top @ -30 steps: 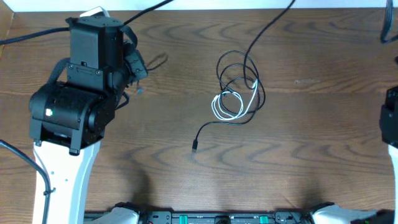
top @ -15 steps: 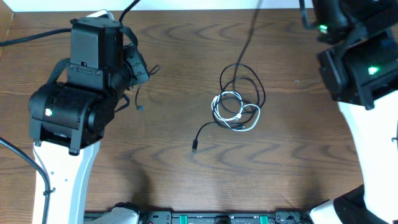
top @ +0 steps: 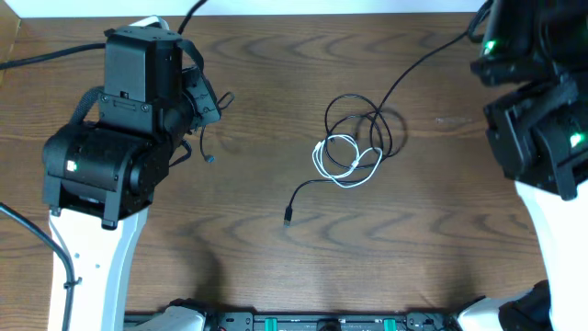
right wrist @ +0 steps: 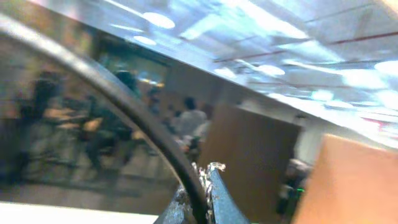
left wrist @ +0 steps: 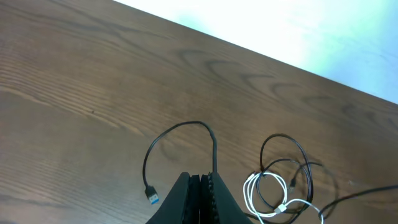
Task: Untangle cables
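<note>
Swinging outward, the right arm [top: 542,138] now draws one black cable [top: 423,64] slantwise off the tangle [top: 354,147], whose loops have shifted. Nearest me a loose plug [top: 288,219] lies on the surface [top: 276,285]. Beyond it, mid-surface between both arms, the white cable [top: 335,167] sits knotted in black loops. The left fingers [left wrist: 186,194] pinch shut on a second black cable [left wrist: 180,127]. Farthest, the right fingers [right wrist: 219,198] are clamped on the strand running far-right from the tangle.

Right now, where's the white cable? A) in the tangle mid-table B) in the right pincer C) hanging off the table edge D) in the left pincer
A: the white cable lies looped among the black cable loops at the middle of the wooden table.
</note>
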Motion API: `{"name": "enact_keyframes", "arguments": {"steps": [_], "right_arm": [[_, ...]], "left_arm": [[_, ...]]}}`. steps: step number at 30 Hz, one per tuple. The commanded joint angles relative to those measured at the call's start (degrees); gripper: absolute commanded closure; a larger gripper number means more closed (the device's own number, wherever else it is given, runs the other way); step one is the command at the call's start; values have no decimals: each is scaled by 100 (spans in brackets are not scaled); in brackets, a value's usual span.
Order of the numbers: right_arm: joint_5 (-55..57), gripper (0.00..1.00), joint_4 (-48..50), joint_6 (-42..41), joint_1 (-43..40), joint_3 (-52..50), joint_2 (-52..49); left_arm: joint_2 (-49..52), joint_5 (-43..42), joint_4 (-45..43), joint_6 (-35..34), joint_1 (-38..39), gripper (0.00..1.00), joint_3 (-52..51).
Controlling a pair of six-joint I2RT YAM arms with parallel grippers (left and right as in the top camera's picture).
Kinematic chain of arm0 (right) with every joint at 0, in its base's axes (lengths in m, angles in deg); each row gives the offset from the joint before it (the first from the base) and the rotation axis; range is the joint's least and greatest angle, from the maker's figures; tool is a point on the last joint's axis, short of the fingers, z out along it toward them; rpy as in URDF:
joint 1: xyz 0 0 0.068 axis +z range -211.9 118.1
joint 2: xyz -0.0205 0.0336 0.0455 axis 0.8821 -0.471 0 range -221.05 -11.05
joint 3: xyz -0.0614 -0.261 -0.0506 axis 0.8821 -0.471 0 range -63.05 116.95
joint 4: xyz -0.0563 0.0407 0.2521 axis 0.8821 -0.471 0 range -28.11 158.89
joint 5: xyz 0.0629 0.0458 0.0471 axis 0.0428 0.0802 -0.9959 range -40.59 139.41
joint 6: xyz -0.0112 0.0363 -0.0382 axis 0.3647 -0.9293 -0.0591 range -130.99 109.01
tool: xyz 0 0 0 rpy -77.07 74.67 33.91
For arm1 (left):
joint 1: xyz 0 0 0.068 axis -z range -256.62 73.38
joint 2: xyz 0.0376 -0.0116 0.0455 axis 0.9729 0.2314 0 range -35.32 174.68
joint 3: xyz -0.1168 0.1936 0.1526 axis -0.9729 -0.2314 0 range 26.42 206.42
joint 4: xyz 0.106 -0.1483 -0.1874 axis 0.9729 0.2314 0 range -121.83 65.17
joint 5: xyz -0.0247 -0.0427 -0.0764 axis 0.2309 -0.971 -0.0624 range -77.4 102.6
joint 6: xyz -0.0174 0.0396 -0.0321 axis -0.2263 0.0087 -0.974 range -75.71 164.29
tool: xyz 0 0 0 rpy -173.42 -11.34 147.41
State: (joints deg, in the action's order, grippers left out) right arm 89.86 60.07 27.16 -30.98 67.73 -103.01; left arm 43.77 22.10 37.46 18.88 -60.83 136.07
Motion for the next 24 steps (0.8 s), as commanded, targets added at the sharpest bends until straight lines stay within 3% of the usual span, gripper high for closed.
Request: {"name": "enact_keyframes", "arguments": {"steps": [1, 3, 6, 15, 17, 18, 20, 21, 22, 24], "right_arm": [[-855, 99, -470, -964, 260, 133, 101], [-2024, 99, -1311, -1974, 273, 133, 20], [-2857, 99, -1646, -2793, 256, 133, -160], [-4966, 99, -2684, -2962, 367, 133, -944], [-4966, 99, -2850, -3158, 433, 131, -1202], [-4983, 99, -2900, -3373, 463, 131, -1351], [-4990, 99, -2983, -3595, 481, 131, -1563], [-5005, 95, -3051, -3644, 481, 131, -1663], [-5007, 86, -3119, -3641, 481, 131, -1729], [-4979, 54, -3311, -3630, 481, 131, -1834]], "left_arm": [[-9, 76, 28, 98, -31, 92, 46], [-9, 730, 24, 44, -39, 92, 46], [0, 1102, 11, -33, -238, 92, 46], [472, 761, 131, -341, -1718, 91, 31], [634, 767, 164, -343, -1965, 83, 31], [726, 767, 181, -372, -2105, 74, 31], [887, 765, 275, -562, -2380, 38, 31], [962, 763, 348, -660, -2509, 30, 31], [1047, 745, 437, -780, -2669, 24, 31], [1187, 490, 601, -879, -2940, 11, 31]]}}
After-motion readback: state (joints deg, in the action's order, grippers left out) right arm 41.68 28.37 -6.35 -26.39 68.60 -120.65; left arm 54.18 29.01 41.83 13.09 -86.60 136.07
